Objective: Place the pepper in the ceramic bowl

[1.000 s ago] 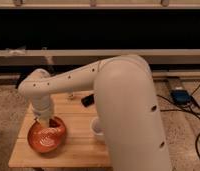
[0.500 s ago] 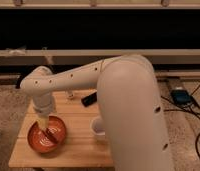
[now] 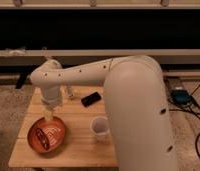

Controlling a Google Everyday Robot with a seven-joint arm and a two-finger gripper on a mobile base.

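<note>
The ceramic bowl (image 3: 46,135) is orange-red with pale swirl lines and sits at the front left of the wooden table (image 3: 78,145). The pepper (image 3: 41,135) is a slender dark red streak lying inside the bowl, left of its middle. My gripper (image 3: 48,116) hangs at the end of the white arm, pointing down. It is just above the bowl's far rim, apart from the pepper. The arm stretches across the table from the right.
A black rectangular object (image 3: 91,98) lies at the back middle of the table. A small white cup (image 3: 99,126) stands right of the bowl. A small clear item (image 3: 69,92) stands behind the gripper. A blue device with cables (image 3: 181,95) lies on the floor at right.
My gripper has lifted a little up and back out of the bowl. The pepper now shows lying in the bowl by itself.
</note>
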